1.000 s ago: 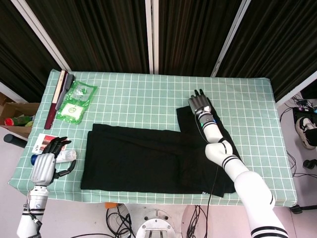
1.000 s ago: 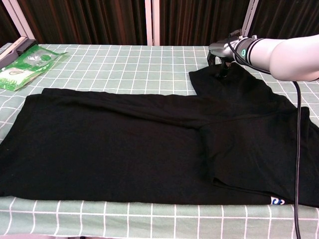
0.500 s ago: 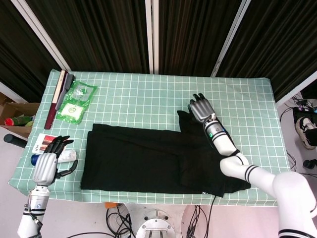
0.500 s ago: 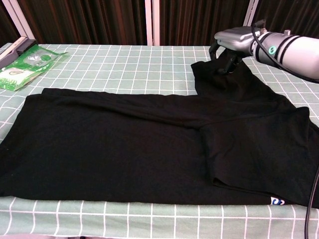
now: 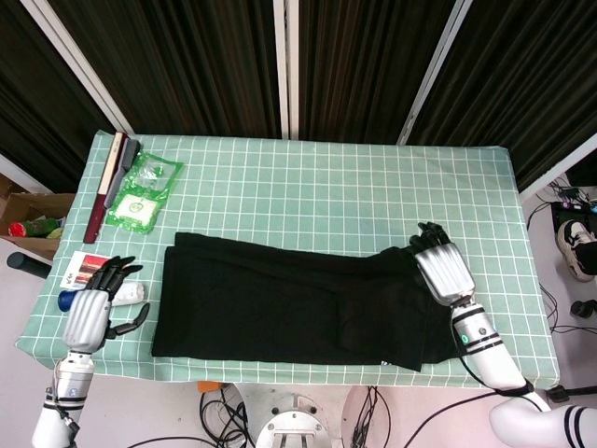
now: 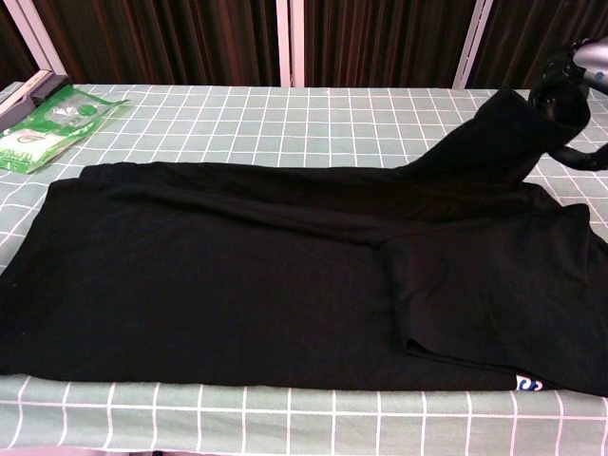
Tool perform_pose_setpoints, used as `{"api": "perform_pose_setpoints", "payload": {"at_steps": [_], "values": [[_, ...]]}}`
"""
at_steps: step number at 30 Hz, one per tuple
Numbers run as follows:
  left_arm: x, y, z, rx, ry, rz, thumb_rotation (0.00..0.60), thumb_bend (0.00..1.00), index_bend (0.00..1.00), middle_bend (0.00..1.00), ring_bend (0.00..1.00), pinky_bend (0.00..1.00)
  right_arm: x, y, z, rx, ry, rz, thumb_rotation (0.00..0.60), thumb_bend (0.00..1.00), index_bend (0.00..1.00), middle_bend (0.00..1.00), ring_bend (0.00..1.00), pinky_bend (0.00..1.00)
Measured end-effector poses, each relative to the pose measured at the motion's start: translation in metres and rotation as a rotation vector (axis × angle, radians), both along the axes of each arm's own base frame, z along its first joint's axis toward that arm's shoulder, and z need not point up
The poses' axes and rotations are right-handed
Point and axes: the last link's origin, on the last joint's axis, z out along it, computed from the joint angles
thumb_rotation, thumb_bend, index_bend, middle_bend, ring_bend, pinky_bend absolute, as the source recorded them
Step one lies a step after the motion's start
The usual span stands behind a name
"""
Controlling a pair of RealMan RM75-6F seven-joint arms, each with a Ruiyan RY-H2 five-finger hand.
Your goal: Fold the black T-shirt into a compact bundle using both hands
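Black T-shirt (image 5: 289,303), partly folded into a long band, is lying between the two hands. Right hand (image 5: 442,271) is gripping its raised far corner, cloth draping down from the fingers. Left hand (image 5: 89,313) is hovering beside the shirt's other end, fingers spread, holding nothing.

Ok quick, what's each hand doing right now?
Left hand: open, holding nothing, over the table.
Right hand: gripping the lifted edge of the black cotton T-shirt.
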Motion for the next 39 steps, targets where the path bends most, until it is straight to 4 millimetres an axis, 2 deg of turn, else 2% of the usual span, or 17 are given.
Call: {"api": "perform_pose_setpoints", "payload": {"at_steps": [5, 9, 13, 17, 22, 26, 31, 33, 35, 39], "values": [[0.002, 0.0, -0.001, -0.004, -0.004, -0.005, 0.501, 0.31, 0.23, 0.13, 0.08, 0.17, 0.001, 0.029, -0.008, 0.024, -0.013, 0.042, 0.6, 0.37, 0.65, 0.34, 0.11, 0.21], [0.002, -0.001, -0.002, -0.012, -0.004, -0.008, 0.498, 0.31, 0.23, 0.13, 0.08, 0.17, 0.01, 0.041, -0.02, 0.05, -0.054, 0.062, 0.6, 0.37, 0.65, 0.34, 0.11, 0.21], [0.003, -0.002, -0.004, -0.017, -0.007, -0.007, 0.5, 0.31, 0.23, 0.13, 0.08, 0.17, 0.009, 0.045, -0.031, 0.089, -0.036, 0.063, 0.6, 0.37, 0.64, 0.34, 0.11, 0.22], [0.001, -0.003, -0.006, -0.025, -0.012, -0.001, 0.498, 0.31, 0.23, 0.13, 0.08, 0.17, 0.0, 0.046, -0.044, 0.133, 0.006, 0.041, 0.6, 0.37, 0.64, 0.34, 0.11, 0.22], [0.0, -0.003, -0.008, -0.035, -0.018, 0.007, 0.501, 0.31, 0.23, 0.13, 0.08, 0.17, -0.01, 0.044, -0.056, 0.16, 0.043, 0.025, 0.6, 0.36, 0.56, 0.31, 0.1, 0.2], [0.0, -0.002, -0.01, -0.041, -0.016, 0.006, 0.501, 0.31, 0.23, 0.13, 0.08, 0.17, -0.011, 0.042, -0.06, 0.175, 0.009, 0.016, 0.6, 0.35, 0.55, 0.31, 0.1, 0.19], [0.001, -0.001, -0.009, -0.042, -0.015, 0.007, 0.501, 0.31, 0.24, 0.13, 0.08, 0.17, -0.011, 0.042, -0.059, 0.202, -0.047, 0.016, 0.6, 0.21, 0.55, 0.29, 0.09, 0.14], [0.001, 0.0, -0.009, -0.044, -0.016, 0.008, 0.502, 0.31, 0.24, 0.13, 0.08, 0.17, -0.012, 0.044, -0.06, 0.243, -0.066, 0.006, 0.6, 0.2, 0.54, 0.28, 0.07, 0.11], [0.001, 0.001, -0.01, -0.047, -0.016, 0.009, 0.499, 0.31, 0.23, 0.13, 0.08, 0.17, -0.014, 0.046, -0.062, 0.291, -0.074, -0.006, 0.6, 0.19, 0.46, 0.25, 0.04, 0.08], [0.002, 0.003, -0.011, -0.057, -0.013, 0.006, 0.5, 0.31, 0.24, 0.13, 0.08, 0.17, -0.021, 0.049, -0.064, 0.325, -0.036, -0.02, 0.6, 0.05, 0.08, 0.12, 0.0, 0.02]]}}
